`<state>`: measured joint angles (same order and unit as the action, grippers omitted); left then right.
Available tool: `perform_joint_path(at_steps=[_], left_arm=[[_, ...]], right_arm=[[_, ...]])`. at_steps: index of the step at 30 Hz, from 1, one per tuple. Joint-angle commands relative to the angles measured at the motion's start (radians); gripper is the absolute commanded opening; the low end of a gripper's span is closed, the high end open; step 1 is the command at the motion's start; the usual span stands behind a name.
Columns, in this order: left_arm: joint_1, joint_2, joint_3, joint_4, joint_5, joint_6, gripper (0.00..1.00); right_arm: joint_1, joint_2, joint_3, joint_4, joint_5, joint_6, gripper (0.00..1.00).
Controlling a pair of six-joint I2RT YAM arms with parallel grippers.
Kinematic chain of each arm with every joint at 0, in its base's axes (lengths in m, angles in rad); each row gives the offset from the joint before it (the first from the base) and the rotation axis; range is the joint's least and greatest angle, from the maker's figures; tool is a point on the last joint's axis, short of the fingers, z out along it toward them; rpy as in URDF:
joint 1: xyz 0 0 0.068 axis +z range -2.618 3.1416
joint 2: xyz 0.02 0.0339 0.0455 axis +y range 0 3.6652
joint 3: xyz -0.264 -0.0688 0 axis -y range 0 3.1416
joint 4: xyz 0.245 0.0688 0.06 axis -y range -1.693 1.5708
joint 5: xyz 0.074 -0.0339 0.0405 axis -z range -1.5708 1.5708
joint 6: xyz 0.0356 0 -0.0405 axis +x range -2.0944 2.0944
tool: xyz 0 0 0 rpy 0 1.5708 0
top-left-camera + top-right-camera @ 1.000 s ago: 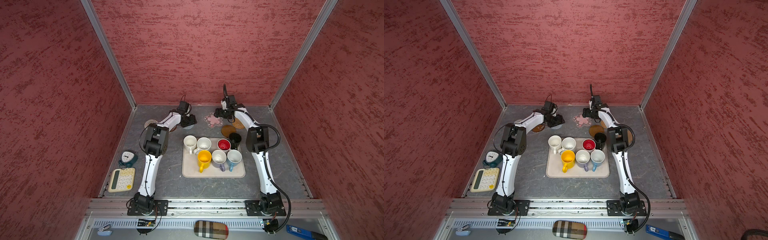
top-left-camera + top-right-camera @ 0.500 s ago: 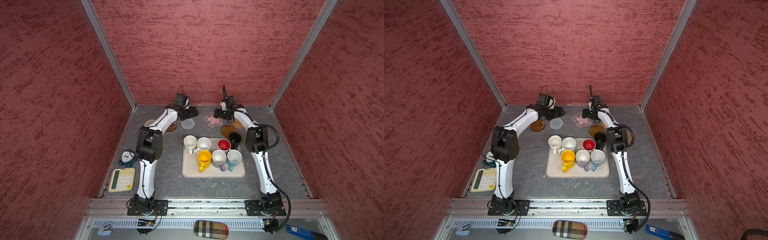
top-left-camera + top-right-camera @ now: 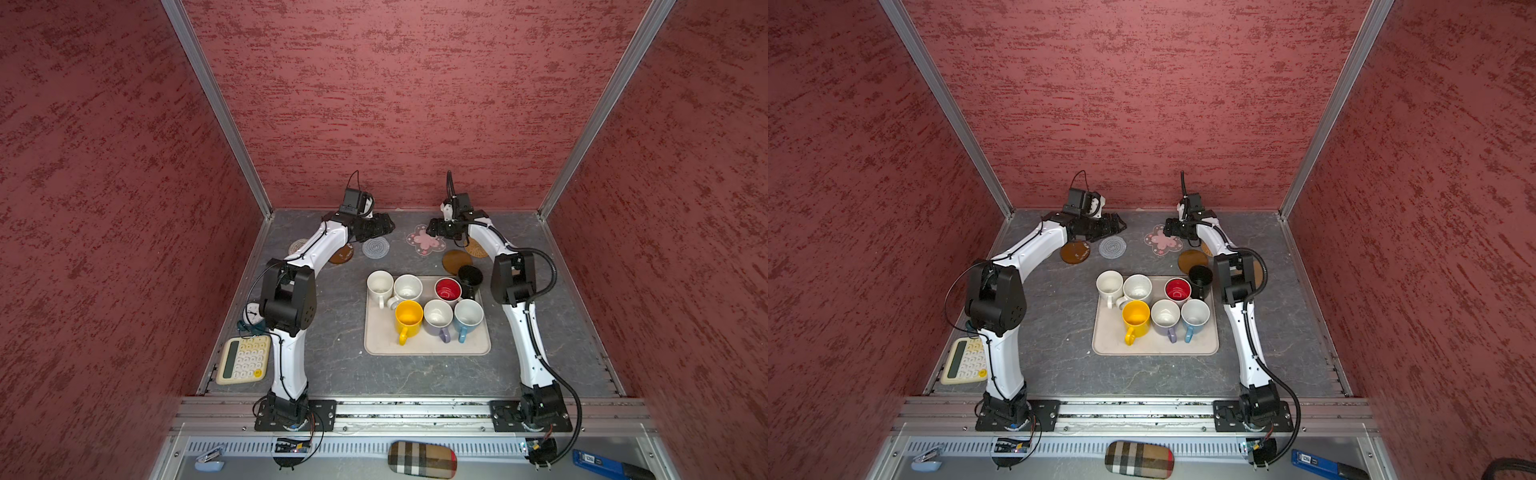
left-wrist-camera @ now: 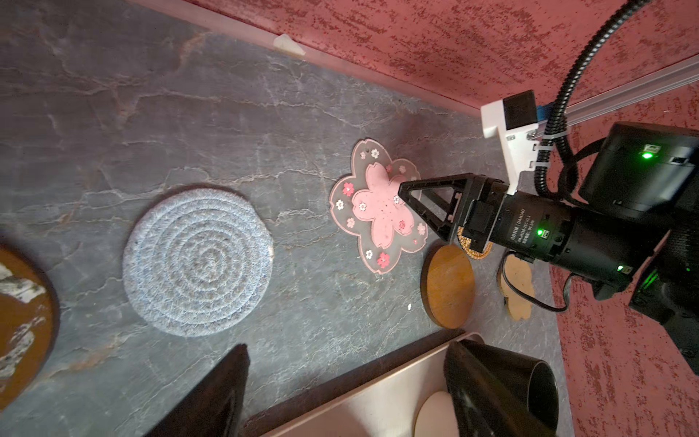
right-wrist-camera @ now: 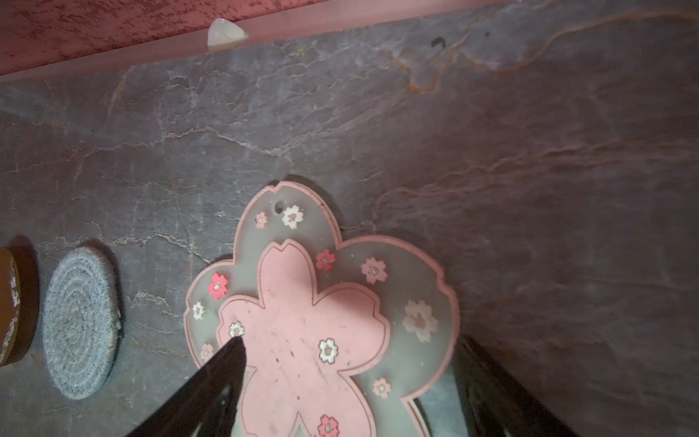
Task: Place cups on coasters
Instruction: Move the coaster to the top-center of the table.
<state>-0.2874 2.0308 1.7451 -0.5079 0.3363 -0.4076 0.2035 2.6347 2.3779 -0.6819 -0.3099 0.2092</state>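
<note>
Several cups stand together on the beige tray [image 3: 428, 351]: two white [image 3: 379, 284], one red inside [image 3: 448, 289], black [image 3: 470, 275], yellow [image 3: 409, 316], lavender [image 3: 437, 318], light blue [image 3: 468, 316]. Coasters lie along the back: beige woven [image 3: 297, 246], brown disc [image 3: 341, 253], grey woven [image 3: 375, 248], pink flower [image 3: 424, 240], second brown disc [image 3: 457, 260], rattan [image 3: 476, 248], cork [image 4: 520, 287]. My left gripper [image 3: 380, 226] [image 4: 347, 346] hangs open and empty just behind the grey woven coaster [image 4: 196, 261]. My right gripper [image 3: 434, 228] [image 5: 350, 340] is open low over the pink flower coaster [image 5: 321, 321], holding nothing.
A calculator [image 3: 243, 359] and a small clock [image 3: 251, 311] sit at the left edge by the left arm. The red back wall [image 3: 395, 124] stands close behind both grippers. A plaid case [image 3: 422, 459] lies on the front rail outside the table.
The left gripper has lifted off the grey woven coaster, opened wider and drawn back toward the wall, leaving that coaster uncovered. The right arm has hardly moved.
</note>
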Motion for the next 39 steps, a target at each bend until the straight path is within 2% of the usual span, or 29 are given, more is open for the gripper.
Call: perform_joint_path(at_steps=[1,10,19,29,39], left_arm=[[0.015,-0.03,-0.01,0.023,0.015,-0.003,0.82],[0.033,-0.042,-0.022,0.019,0.021,-0.005,0.83],[0.039,-0.028,-0.024,0.018,0.036,-0.008,0.83],[0.039,-0.026,-0.036,0.017,0.041,-0.014,0.83],[0.039,-0.06,-0.071,0.029,0.035,-0.016,0.83]], right_arm=[[0.017,0.034,0.01,-0.052,-0.026,-0.036,0.86],[0.054,0.01,-0.043,-0.052,0.001,-0.064,0.85],[0.068,-0.103,-0.245,0.034,0.006,-0.067,0.82],[0.082,-0.116,-0.263,0.024,-0.001,-0.065,0.8],[0.108,-0.121,-0.26,-0.017,0.111,-0.097,0.7]])
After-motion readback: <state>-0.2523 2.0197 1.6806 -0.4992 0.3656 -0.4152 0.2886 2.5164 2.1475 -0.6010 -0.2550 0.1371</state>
